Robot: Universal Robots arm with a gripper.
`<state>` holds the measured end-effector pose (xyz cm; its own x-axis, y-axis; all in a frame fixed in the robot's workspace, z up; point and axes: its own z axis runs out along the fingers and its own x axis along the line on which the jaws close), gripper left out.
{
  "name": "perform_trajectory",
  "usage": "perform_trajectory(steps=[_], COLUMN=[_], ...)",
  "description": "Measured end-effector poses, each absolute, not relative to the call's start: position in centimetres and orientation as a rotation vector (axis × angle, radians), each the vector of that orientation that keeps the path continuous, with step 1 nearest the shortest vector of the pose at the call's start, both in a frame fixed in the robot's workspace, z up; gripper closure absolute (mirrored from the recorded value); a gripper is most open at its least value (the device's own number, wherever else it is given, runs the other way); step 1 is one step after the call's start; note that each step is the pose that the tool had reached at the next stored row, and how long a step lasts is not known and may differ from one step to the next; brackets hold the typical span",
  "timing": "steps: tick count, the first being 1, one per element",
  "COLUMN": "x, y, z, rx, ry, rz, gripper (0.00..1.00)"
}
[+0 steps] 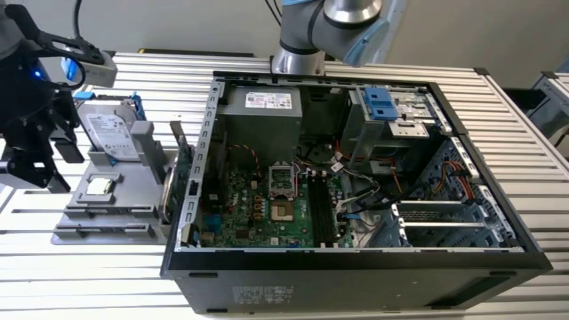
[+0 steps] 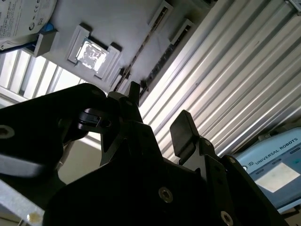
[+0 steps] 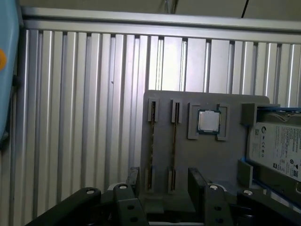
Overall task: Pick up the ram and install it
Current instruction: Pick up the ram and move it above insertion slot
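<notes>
We are hovering the gripper (image 3: pixel 164 182), jaws wide and empty, above the ram (image 3: pixel 174 136), not yet lifted from its grey holder (image 3: pixel 207 160) on the bench (image 3: pixel 70 117).

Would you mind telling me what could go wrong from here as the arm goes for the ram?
1. In the first wrist view the open gripper seems to bracket two ram sticks standing edge-on in neighbouring slots of the gray fixture; closing could catch both or pinch one crookedly.
2. The processor chip and hard drive sit close by and might get bumped.
3. Loose cables inside the case could snag a carried stick.
</notes>
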<state>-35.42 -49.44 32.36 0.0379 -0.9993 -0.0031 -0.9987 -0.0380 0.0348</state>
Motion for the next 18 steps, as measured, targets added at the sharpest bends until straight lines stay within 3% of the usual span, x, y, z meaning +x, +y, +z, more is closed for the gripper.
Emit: perform_trajectory(steps=[18], x=[-35.4], y=[-49.4], z=[31.2], rx=[2.247], ry=[-2.163], rz=[-0.041], gripper=[0.00])
